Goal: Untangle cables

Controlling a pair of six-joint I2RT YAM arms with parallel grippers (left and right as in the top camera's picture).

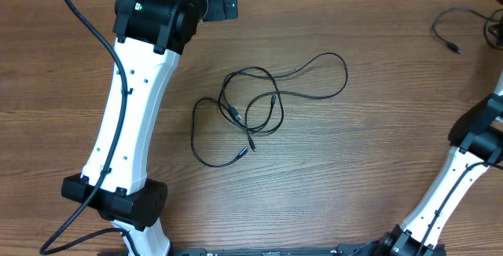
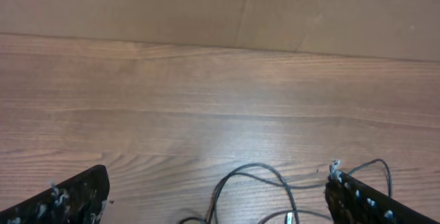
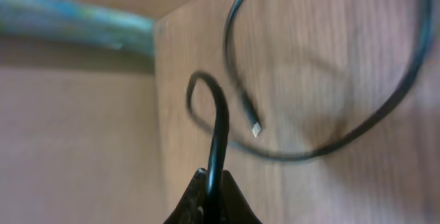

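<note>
Judging the job barely begun: the cables (image 1: 236, 117) lie in crossed loops mid-frame on the table (image 1: 354, 193), while one cord (image 1: 435, 28) sits apart at upper right. My left claw (image 2: 216, 179) stands wide and empty, with loops at the bottom edge between its fingers. Only the right wrist view shows my right claw (image 3: 212, 186) pinched tight on what I take to be that cord, its plug (image 3: 256, 129) resting on the wood. Overhead cuts that claw off.

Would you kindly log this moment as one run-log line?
left tool: open, near tangled cables | right tool: shut on single cable | task: not yet untangled
</note>
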